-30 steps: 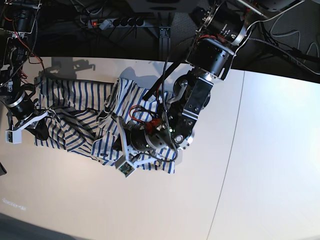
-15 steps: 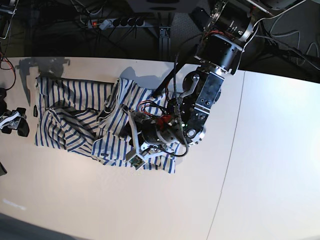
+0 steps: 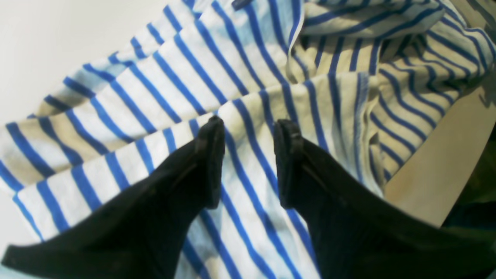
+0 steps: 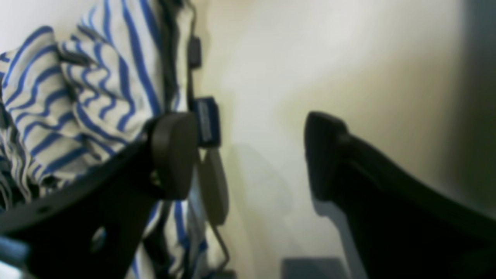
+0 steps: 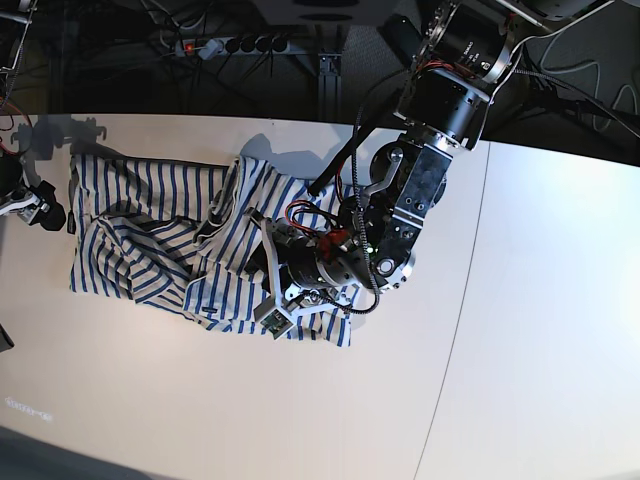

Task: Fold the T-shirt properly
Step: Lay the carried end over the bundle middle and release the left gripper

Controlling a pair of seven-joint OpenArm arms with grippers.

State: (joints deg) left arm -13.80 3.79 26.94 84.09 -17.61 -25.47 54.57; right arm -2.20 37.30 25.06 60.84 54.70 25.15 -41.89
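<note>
1. The T-shirt (image 5: 165,235) is lying crumpled on the far left part of the bench (image 5: 520,330), bunched into overlapping folds rather than spread flat; its striped cloth is reaching from near the bench's left edge to under the left arm.
2. The left gripper (image 3: 248,128) is hovering low over the T-shirt's near right portion; its jaws are standing a little apart with striped cloth showing between them, and they are not pinching any fold.
3. The right gripper (image 4: 248,155) is sitting at the T-shirt's left edge; its jaws are spread wide over bare bench and are holding nothing; one finger (image 4: 174,151) is lying just beside the cloth and a small dark tag (image 4: 205,122) at the hem.
4. In the base view the right gripper is showing only partly at the picture's left border, close to the shirt's upper left corner.
5. The bench is offering wide open room to the right of the left arm and along the near side below the shirt; a thin seam (image 5: 460,300) is running across that bare surface.
</note>
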